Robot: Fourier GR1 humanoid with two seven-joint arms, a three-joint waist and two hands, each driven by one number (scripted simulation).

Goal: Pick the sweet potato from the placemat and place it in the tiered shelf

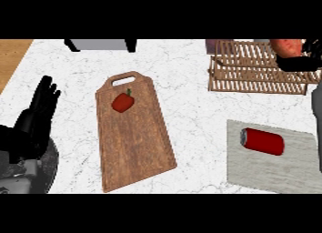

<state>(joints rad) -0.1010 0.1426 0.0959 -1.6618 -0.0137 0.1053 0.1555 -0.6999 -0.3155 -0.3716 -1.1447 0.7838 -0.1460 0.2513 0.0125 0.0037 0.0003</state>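
Observation:
At the upper right my right hand (304,61) is shut on the reddish-orange sweet potato (286,47), which sticks out to the left of the fingers. It hangs over the right part of the wooden tiered shelf (248,68). Whether the potato touches the slats I cannot tell. The grey placemat (258,166) lies at the lower right. My left hand (39,111) rests open at the left edge, fingers pointing up.
A red can (262,141) lies on its side on the placemat. A long wooden cutting board (133,136) in the middle carries a red bell pepper (123,102). A grey box with black legs (102,44) stands at the back. The counter's left edge borders wood flooring.

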